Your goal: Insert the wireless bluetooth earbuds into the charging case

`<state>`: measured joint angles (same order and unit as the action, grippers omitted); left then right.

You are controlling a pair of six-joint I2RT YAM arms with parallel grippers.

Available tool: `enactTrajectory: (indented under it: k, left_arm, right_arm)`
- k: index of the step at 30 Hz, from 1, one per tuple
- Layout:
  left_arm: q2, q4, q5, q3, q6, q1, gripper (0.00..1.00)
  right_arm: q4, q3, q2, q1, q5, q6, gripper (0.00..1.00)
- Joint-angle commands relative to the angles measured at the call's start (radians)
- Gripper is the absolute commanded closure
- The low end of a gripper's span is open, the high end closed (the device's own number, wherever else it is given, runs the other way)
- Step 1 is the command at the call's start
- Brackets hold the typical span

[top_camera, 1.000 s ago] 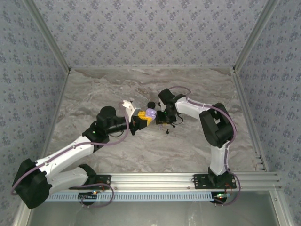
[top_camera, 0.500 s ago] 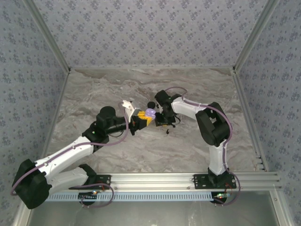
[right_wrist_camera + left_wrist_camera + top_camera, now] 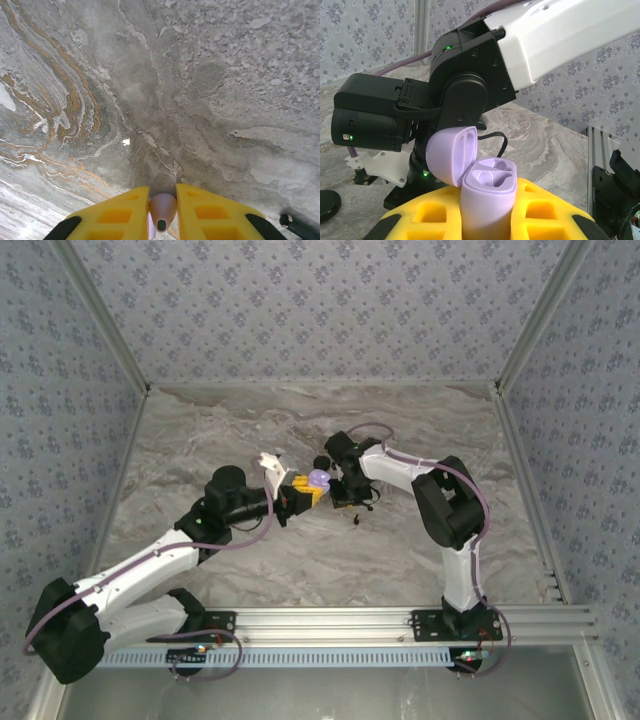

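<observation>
Since a second ago the right arm's elbow has swung left, toward the middle of the top view, and the right gripper (image 3: 345,492) has crept a little closer to the charging case (image 3: 319,481). The left arm and the case have not moved.

The case is a small lilac capsule, matte and rounded, standing upright at the centre of the top view. In the left wrist view it (image 3: 487,192) rises from the bottom centre of the frame, clamped at its lower body between the yellow foam pads (image 3: 540,210) of the left gripper (image 3: 487,220), whose jaws are closed firmly on it. Its lid (image 3: 452,155) is hinged open and tipped to the left. The lid's inside shows two shallow hollows, and the body's top shows two glossy wells with nothing in them. The black and white wrist of the right arm looms just behind it.

In the right wrist view the right gripper (image 3: 162,195) points down at the marbled grey table (image 3: 200,75) from the bottom edge. Its yellow pads (image 3: 125,210) stand only narrowly apart. A small pale piece (image 3: 163,210), rounded and with a dark spot at its tip, is lodged in the gap; what it is cannot be told.

In the top view one tiny black earbud (image 3: 355,519) lies on the table (image 3: 200,430) just below the right gripper, too small to make out its shape. A black round puck (image 3: 321,461) sits just above the case, and shows again at the lower left of the left wrist view (image 3: 327,205).
</observation>
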<state>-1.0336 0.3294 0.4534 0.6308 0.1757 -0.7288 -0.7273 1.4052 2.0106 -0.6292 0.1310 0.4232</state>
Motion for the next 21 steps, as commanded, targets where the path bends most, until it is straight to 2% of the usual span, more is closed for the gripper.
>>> enactTrajectory:
  k: [1, 8, 13, 21]
  left_arm:
    - [0.012, -0.007, -0.032, -0.003, -0.007, 0.003, 0.87]
    - [-0.055, 0.013, -0.106, -0.008, 0.034, 0.002, 0.86]
    - [-0.122, 0.121, -0.171, -0.045, 0.102, 0.002, 0.86]
    - [-0.196, 0.342, -0.18, -0.109, 0.187, 0.003, 0.86]
  right_arm:
    - [0.0, -0.011, 0.003, 0.001, 0.0, 0.02, 0.82]
    - [0.167, -0.12, -0.11, 0.085, 0.157, 0.044, 0.82]
    - [0.313, -0.238, -0.205, 0.164, 0.289, 0.083, 0.83]
    - [0.51, -0.371, -0.378, 0.275, 0.465, 0.155, 0.84]
